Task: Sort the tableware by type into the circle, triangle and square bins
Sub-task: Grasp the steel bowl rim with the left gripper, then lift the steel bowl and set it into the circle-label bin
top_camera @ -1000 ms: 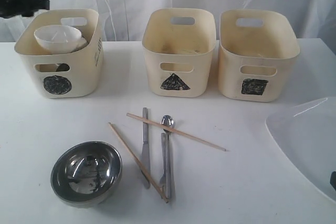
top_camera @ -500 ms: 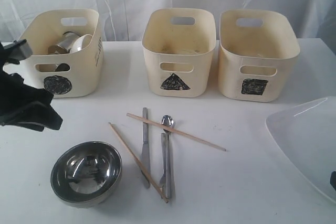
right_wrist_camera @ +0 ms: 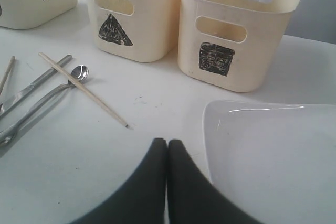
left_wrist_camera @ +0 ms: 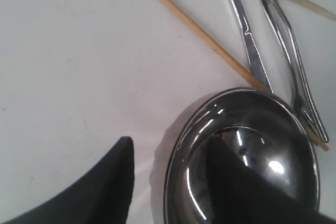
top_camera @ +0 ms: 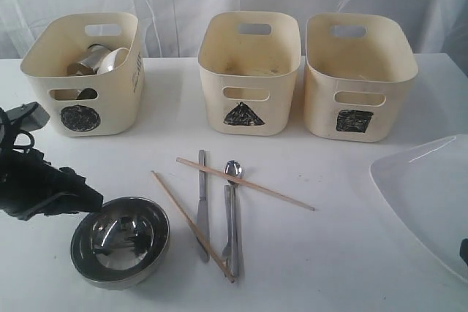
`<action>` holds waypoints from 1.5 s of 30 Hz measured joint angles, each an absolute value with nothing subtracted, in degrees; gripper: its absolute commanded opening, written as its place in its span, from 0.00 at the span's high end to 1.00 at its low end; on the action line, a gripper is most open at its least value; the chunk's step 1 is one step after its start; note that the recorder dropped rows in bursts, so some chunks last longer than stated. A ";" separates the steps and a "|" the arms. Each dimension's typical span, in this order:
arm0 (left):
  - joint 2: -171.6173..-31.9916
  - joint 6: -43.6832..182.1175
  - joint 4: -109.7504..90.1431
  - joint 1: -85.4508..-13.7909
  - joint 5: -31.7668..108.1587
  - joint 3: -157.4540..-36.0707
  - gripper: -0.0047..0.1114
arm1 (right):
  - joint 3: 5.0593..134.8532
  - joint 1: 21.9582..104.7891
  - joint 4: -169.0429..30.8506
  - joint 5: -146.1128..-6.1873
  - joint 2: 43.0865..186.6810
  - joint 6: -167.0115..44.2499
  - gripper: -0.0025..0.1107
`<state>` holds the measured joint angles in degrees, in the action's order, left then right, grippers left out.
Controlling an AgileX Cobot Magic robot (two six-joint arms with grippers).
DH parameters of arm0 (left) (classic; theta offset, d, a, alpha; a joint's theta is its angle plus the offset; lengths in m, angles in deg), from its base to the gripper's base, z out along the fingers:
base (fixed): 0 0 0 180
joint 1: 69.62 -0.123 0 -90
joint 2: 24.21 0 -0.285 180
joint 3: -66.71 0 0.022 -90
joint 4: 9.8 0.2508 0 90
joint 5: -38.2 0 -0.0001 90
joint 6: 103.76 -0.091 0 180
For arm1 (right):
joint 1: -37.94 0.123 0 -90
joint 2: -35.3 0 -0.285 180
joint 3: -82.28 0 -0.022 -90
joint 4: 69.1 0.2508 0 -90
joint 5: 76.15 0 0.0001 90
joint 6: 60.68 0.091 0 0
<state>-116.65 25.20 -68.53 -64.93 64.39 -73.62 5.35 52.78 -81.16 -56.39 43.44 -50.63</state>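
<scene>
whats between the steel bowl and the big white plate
The knife, spoon, fork and two chopsticks lie in that stretch of table, plain in the exterior view.

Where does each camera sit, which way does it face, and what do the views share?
Exterior: faces across the table at circle bin, triangle bin, square bin; left gripper shows.
Left wrist: looks down past open fingers onto the steel bowl.
Right wrist: looks low past the shut right gripper toward the white plate.
Shared: chopsticks in all.
</scene>
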 measured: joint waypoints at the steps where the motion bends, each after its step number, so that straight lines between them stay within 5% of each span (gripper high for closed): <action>1: -117.42 24.80 -68.87 -64.93 64.30 -73.50 0.54 | 5.35 52.78 -81.16 -56.39 43.44 -50.63 0.98; 8: -124.75 22.88 -69.34 -64.93 66.20 -73.42 0.57 | 5.35 52.78 -81.16 -56.39 43.44 -50.63 0.98; 14: -126.54 22.42 -69.21 -64.93 66.69 -73.42 0.96 | 5.35 52.78 -81.16 -56.39 43.44 -50.63 0.98; 28: -109.96 22.36 -67.94 -64.93 65.20 -86.10 0.96 | 5.35 52.78 -81.16 -56.39 43.44 -50.63 0.98; 39: -107.56 32.42 -64.48 -64.93 19.66 -99.43 0.96 | 5.35 52.78 -81.16 -56.39 43.44 -49.43 0.98; 45: -122.54 61.09 -30.23 -65.04 7.04 -105.95 0.96 | 5.35 52.78 -81.16 -56.39 43.44 -49.33 0.98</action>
